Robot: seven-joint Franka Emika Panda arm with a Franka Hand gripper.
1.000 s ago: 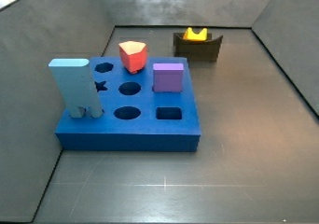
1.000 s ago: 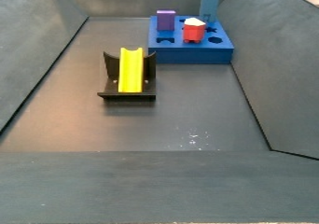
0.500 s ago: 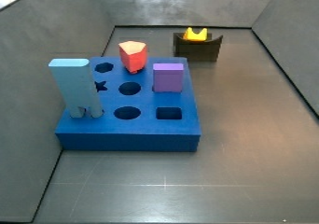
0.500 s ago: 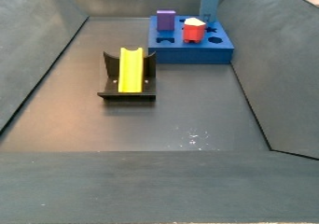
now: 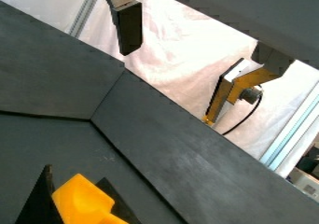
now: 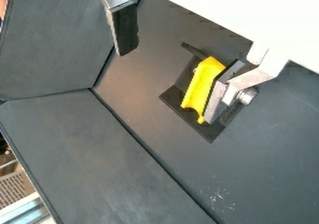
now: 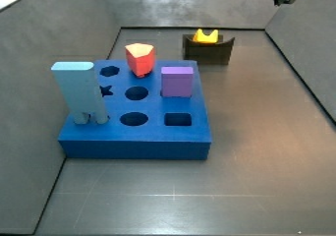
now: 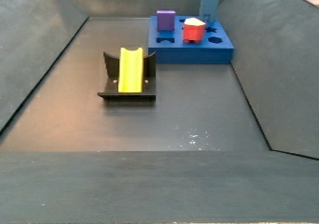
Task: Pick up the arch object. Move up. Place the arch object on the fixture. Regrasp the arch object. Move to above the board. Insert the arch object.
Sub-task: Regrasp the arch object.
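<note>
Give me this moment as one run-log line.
phase: before regrasp | arch object: lying in fixture | gripper: open, empty, high above fixture | board: arch not inserted

A tall light-blue block, a red prism and a purple block stood upright in their holes. Dark grey walls enclosed the floor.

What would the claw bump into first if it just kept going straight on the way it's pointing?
Probably a dark grey wall: the open claw hangs high and points well off to the side, though depth is unclear.
</note>
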